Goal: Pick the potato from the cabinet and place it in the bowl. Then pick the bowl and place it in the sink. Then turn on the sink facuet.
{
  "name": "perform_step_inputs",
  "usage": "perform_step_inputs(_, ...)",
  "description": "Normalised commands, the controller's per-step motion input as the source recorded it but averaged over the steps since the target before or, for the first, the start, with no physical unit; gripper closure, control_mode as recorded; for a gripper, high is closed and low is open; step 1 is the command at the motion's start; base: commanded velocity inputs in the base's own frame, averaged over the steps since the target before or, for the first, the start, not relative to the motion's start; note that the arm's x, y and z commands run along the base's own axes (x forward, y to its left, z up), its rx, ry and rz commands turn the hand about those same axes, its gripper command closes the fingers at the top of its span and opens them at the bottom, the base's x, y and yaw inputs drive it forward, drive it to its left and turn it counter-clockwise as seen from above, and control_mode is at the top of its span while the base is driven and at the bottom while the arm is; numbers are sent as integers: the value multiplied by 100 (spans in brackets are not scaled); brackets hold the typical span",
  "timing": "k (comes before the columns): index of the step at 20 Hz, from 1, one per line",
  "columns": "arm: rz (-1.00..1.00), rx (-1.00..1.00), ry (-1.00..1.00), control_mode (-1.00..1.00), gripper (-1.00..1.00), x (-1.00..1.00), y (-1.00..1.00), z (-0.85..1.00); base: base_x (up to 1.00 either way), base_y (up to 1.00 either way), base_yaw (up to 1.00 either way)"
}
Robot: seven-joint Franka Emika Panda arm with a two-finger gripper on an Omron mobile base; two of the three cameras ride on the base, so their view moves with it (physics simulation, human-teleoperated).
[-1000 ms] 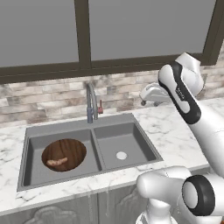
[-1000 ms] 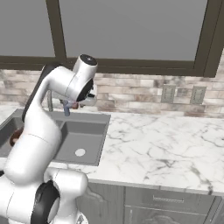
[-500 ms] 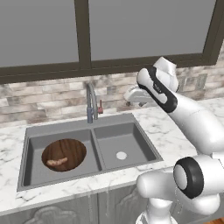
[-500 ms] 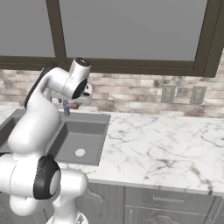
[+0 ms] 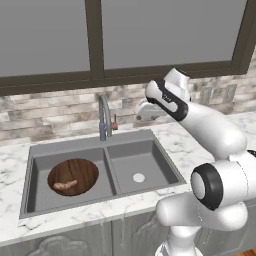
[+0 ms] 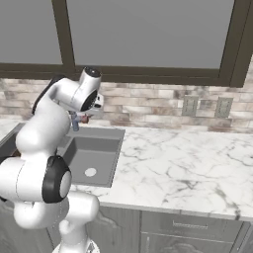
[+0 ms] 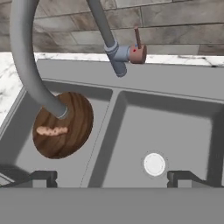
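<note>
Your fingertips (image 7: 43,177) stand spread wide and empty at the bottom of the hand view, with the gripper (image 5: 142,111) hanging above the right basin of the sink (image 5: 145,137), just right of the faucet (image 5: 104,116). Over the last second your arm has swung left toward it, so the lever step looks to be next. The reddish lever (image 7: 138,49) sticks up from the side of the stem, its long axis near upright. The bowl (image 5: 73,177) sits in the left basin, and the potato (image 5: 65,185) lies in it lengthwise, left to right
</note>
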Motion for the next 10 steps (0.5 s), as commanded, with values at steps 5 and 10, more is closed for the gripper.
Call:
perform_step_inputs(5,0,0,-2,-100,-100,21,34,-14,0,0,0)
perform_step_inputs(10,0,0,-3,-100,-100,36,12,-30,0,0,0)
